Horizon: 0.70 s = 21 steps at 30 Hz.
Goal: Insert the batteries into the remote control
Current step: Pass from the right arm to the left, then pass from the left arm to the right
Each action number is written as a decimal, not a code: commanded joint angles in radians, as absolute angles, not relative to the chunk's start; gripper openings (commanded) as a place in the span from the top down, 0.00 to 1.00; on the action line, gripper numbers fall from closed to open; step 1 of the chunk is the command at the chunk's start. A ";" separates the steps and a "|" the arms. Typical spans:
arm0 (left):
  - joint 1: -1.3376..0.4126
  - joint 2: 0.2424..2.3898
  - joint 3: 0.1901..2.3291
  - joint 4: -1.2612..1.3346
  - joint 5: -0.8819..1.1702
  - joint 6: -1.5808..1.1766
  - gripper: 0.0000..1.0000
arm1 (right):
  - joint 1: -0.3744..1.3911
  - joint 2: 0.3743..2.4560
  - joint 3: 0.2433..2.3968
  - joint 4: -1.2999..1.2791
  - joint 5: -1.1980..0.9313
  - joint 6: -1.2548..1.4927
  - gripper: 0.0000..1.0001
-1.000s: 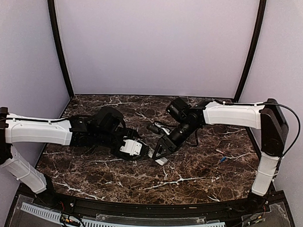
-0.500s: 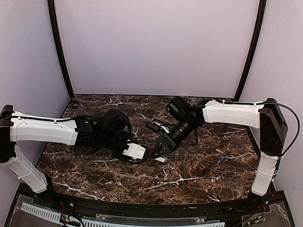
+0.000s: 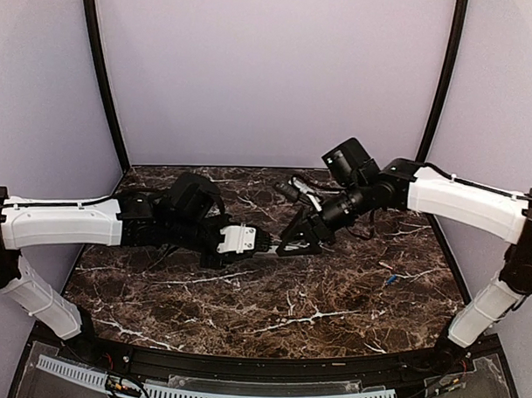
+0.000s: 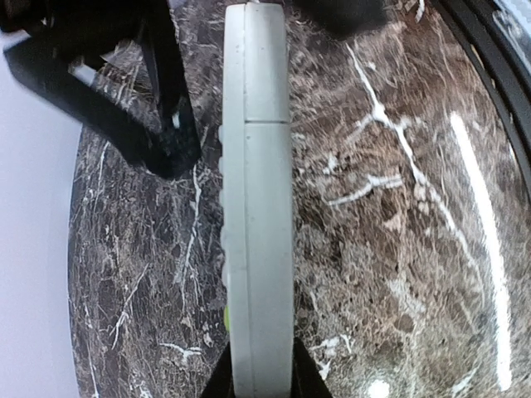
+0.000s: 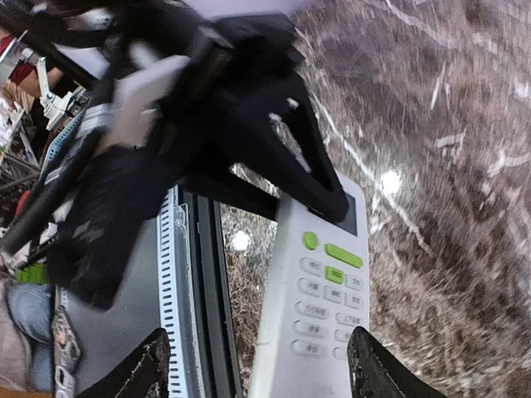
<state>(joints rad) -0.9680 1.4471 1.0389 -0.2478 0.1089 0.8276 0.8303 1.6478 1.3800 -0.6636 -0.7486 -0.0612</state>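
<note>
The white remote control (image 3: 266,246) is held off the marble table by my left gripper (image 3: 247,242). In the left wrist view the remote (image 4: 257,207) is seen edge-on, clamped between the two black fingers, with the gripper (image 4: 258,377) shut on it. In the right wrist view its face (image 5: 323,290) shows green and grey buttons, and the left gripper (image 5: 307,178) grips its display end. My right gripper (image 3: 299,240) is open, its fingertips (image 5: 362,348) either side of the remote's button end; I cannot tell whether they touch it. A blue battery (image 3: 391,278) lies on the table at the right.
The dark marble table (image 3: 271,313) has a black rim and a white perforated strip (image 3: 215,395) along its near edge. Black frame posts (image 3: 102,80) stand at the back corners against lilac walls. A black cable loops near the right wrist (image 3: 335,236).
Both grippers have risen and moved back and to the right, the left one closing on the remote already in the air. The right arm's elbow has swung out to the right.
</note>
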 commanded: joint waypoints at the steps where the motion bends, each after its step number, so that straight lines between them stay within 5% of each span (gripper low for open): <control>1: -0.963 1.381 1.084 -0.279 0.196 0.620 1.00 | 0.824 1.437 1.272 -0.502 -0.675 -0.186 0.28; 14: -0.952 1.363 1.101 -0.265 0.366 0.450 1.00 | 0.832 1.306 1.097 -0.339 -0.586 -0.307 0.30; 18: -0.951 1.368 1.114 -0.272 0.379 0.443 1.00 | 0.846 1.361 1.117 -0.338 -0.604 -0.310 0.36; 21: -0.951 1.368 1.114 -0.268 0.382 0.439 1.00 | 0.858 1.392 1.127 -0.324 -0.639 -0.303 0.50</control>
